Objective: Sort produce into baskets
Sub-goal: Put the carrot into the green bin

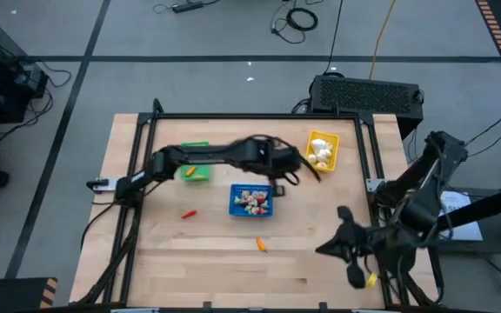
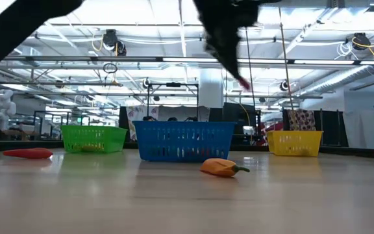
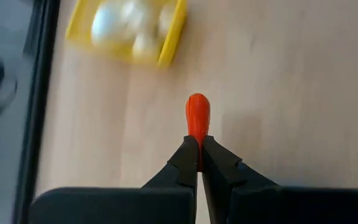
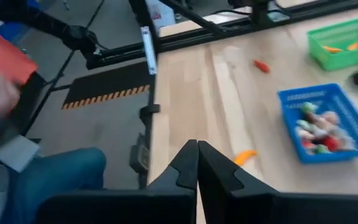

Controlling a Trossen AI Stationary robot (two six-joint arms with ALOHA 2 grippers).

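- Left gripper (image 3: 199, 152): fingers pinched together on a small red piece (image 3: 197, 118), which sticks out past the fingertips. In the high view the left arm reaches across the far half of the table, its gripper (image 1: 313, 170) raised between the blue basket and the yellow basket.
- Right gripper (image 4: 197, 163): fingers fully together, nothing between them. In the high view it sits at the near right corner of the table (image 1: 190, 252).
- Green basket (image 1: 196, 169): far left, partly under the left arm; the right wrist view shows orange pieces inside.
- Blue basket (image 1: 251, 200): centre of the table, holding a heap of small red, white and green bits.
- Yellow basket (image 1: 322, 149): far right, holding white bulbs (image 1: 320, 150).
- Loose produce on the table: one red piece (image 1: 189, 213) to the left of the blue basket; one orange pepper (image 1: 261, 245) nearer than the blue basket, lying on its side.
- A person's blue trouser leg (image 4: 48, 180) shows beside the table in the right wrist view.
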